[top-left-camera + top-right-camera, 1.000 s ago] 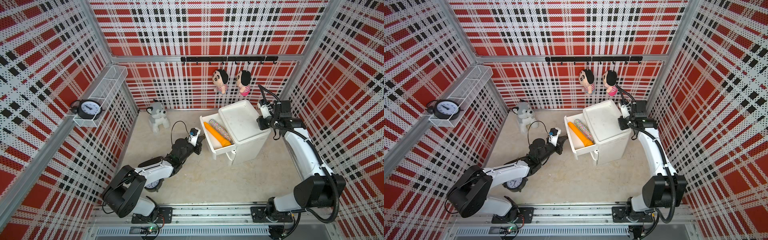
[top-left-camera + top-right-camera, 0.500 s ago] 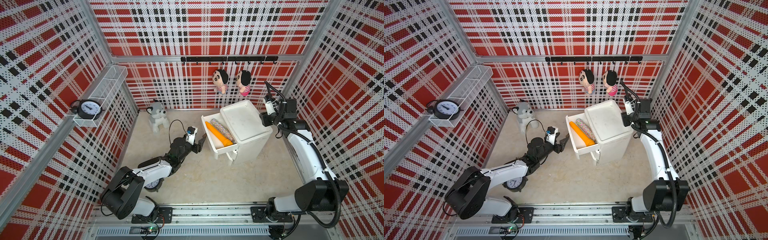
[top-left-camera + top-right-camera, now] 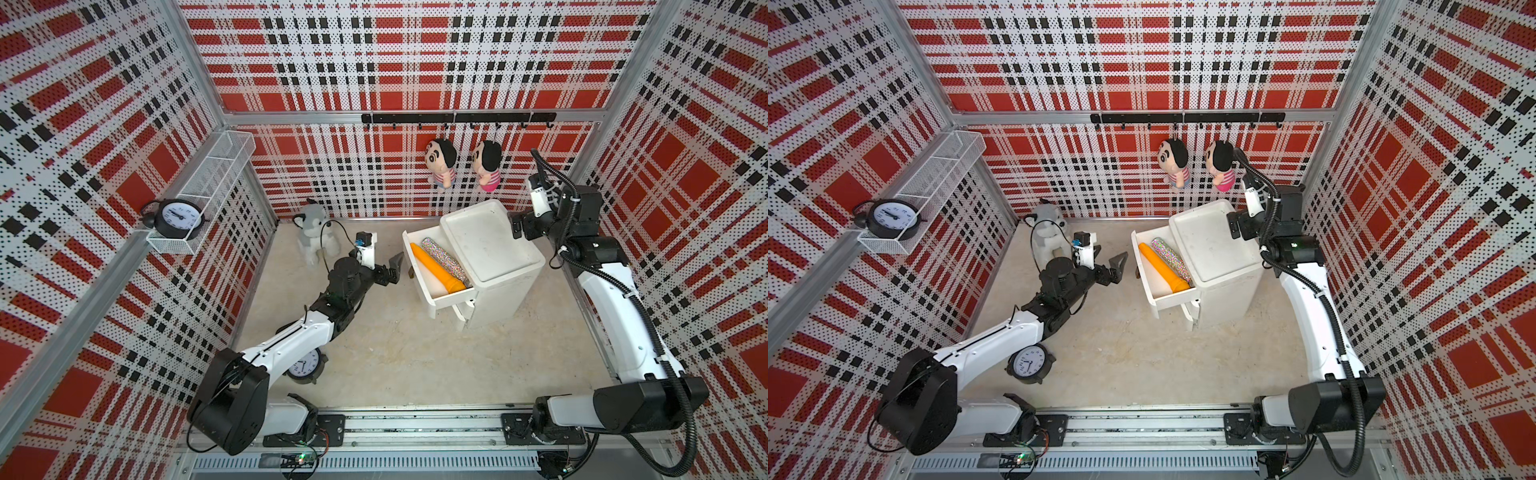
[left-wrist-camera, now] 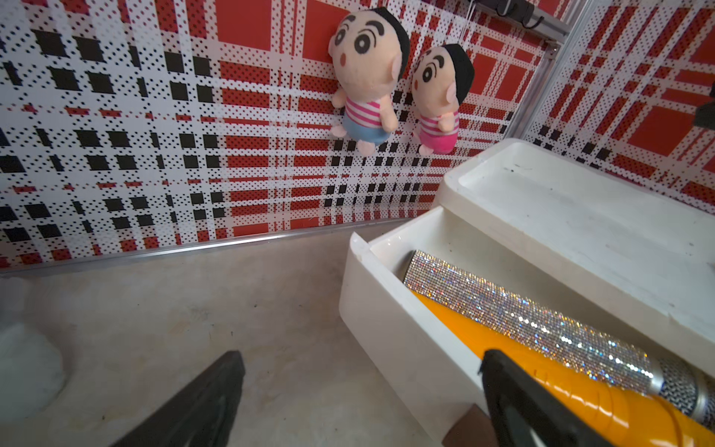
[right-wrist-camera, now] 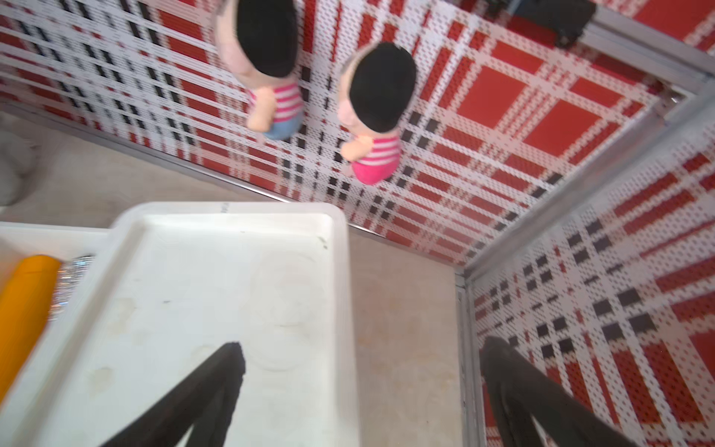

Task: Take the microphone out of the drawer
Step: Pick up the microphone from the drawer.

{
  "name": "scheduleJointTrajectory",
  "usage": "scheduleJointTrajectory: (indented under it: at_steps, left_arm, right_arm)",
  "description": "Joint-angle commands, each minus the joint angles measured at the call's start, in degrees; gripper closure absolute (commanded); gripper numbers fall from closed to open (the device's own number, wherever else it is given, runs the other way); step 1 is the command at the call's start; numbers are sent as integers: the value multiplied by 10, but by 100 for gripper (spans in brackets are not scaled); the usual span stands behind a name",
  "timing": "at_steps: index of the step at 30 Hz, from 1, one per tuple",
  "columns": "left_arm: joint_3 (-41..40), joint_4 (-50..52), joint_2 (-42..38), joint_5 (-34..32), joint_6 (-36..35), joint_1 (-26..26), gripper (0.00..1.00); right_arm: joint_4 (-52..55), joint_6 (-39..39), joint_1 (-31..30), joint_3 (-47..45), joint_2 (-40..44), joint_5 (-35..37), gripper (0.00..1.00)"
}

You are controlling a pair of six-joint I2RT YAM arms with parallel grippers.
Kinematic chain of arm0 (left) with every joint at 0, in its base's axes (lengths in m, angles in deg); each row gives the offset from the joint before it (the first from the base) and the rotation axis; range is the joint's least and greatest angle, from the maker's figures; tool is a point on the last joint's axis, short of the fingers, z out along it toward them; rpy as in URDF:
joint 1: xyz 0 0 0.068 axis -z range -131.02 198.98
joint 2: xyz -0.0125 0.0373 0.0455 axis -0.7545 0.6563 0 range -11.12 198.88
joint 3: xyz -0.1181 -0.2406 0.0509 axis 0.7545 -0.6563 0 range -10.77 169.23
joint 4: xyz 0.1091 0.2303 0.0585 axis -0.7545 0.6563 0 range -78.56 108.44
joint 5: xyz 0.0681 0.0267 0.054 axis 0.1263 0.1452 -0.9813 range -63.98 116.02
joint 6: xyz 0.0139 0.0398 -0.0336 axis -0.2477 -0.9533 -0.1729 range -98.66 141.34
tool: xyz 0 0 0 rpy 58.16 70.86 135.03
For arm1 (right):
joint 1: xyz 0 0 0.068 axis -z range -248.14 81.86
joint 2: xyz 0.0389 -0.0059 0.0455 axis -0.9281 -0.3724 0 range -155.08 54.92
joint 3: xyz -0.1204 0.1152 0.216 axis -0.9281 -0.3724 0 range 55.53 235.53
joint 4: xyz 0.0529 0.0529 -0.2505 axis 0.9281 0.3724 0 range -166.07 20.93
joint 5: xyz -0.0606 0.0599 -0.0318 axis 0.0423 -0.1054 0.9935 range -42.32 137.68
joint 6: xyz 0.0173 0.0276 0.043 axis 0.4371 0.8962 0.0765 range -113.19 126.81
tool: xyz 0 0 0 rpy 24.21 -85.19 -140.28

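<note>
— Microphone: where is it?
— In the pulled-out drawer of the white cabinet. It is the glittering one, lying lengthwise and touching an orange object that lies on the side towards the drawer's front. Its mesh head (clear in the left wrist view) is at the end nearer the arms' bases.
— Now from the front.
— Nearest, a round clock lies on the bench, face showing, partly under the left arm. Further in, the left claw is held well up just beside the drawer's front; whether a finger touches it I cannot tell. Its jaws are spread wide with nothing in them.
— And the right claw?
— At the cabinet's far right edge, above the top. Spread wide too, holding nothing: in its wrist view one finger is over the white top, the other past the edge.
— Behind that?
— A grey plush dog sits near the back wall. On the left wall a wire shelf carries a second clock. A doll in blue shorts and a doll in pink hang from a black hook rail on the back wall.
</note>
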Motion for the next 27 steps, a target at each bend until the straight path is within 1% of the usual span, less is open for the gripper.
scheduleJointTrajectory:
  at_steps: [1,4,7,10,12,17,18,20,24,27]
  left_arm:
    - [43,89,-16,4,30,-17,2]
    - [86,152,-14,27,42,-32,2]
    - [133,222,-11,49,50,-49,2]
    - [169,276,-10,69,59,-72,2]
    - [180,298,-13,86,62,-90,2]
    - [169,306,-37,112,66,-123,2]
    - [167,305,-42,119,66,-142,2]
    - [161,303,-51,130,68,-158,2]
    - [154,300,-62,155,69,-181,2]
    - [154,299,-66,172,69,-193,2]
  right_arm:
    - [56,-2,-38,52,-23,-35,0]
    - [118,17,-69,102,-66,-59,0]
    - [186,24,-109,158,-119,-66,0]
    - [235,26,-148,201,-161,-54,1]
    - [260,24,-176,222,-187,-42,4]
    - [299,20,-226,260,-232,-24,13]
    - [307,20,-233,265,-239,-22,14]
    - [322,19,-245,276,-254,-19,17]
    - [360,19,-268,290,-279,-11,20]
    - [373,21,-279,279,-286,3,21]
